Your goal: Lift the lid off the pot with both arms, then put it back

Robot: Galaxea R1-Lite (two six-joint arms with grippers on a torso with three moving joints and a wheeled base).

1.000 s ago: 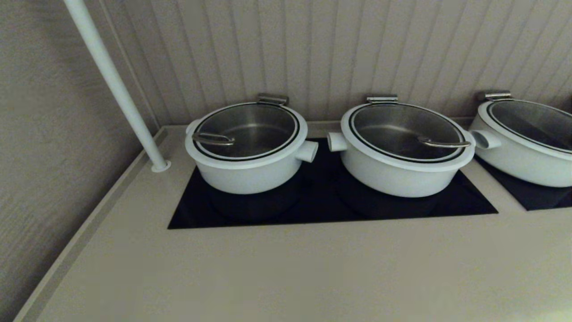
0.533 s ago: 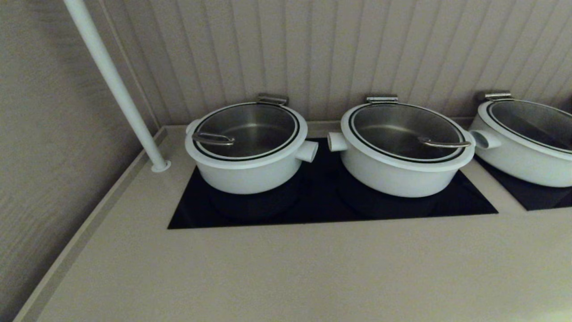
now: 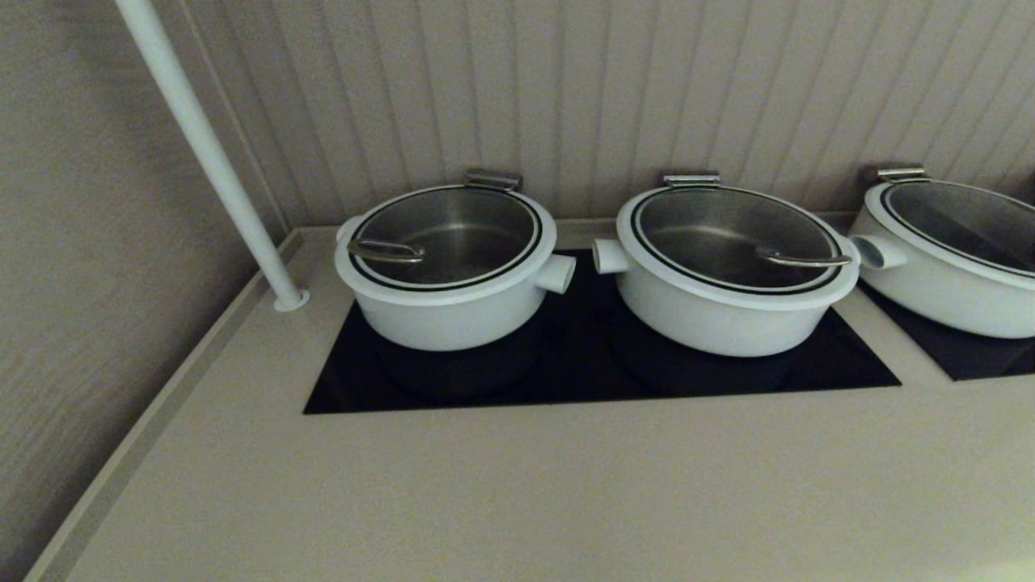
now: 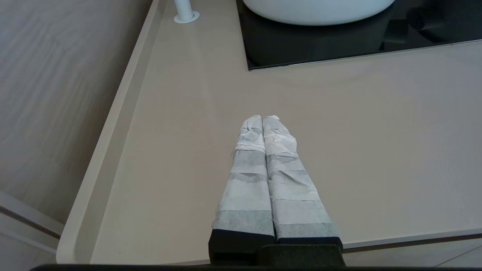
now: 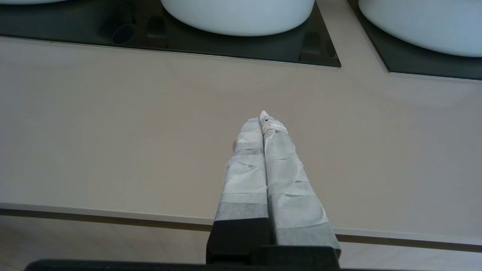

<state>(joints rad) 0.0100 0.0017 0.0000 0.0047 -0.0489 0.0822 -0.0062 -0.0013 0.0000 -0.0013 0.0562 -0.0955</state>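
Observation:
The pot [image 3: 449, 319], white with a stubby side handle [image 3: 556, 273] and a steel bracket [image 3: 493, 179] on its back rim, stands at the left of the black hob [image 3: 582, 380]. The glass lid [image 3: 461, 230] sits closed on it, with its wire handle [image 3: 386, 251] near the left rim. Neither gripper shows in the head view. My left gripper [image 4: 262, 117] is shut and empty over the counter, short of the pot's base [image 4: 316, 9]. My right gripper [image 5: 262, 116] is shut and empty over the counter near its front edge.
Two twin lidded white pots stand to the right, the middle one [image 3: 728, 311] on the same hob and another [image 3: 946, 279] at the far right. A white pole [image 3: 212, 158] rises from the counter's back left corner. A ribbed wall runs behind. The counter [image 3: 517, 493] has a raised left rim.

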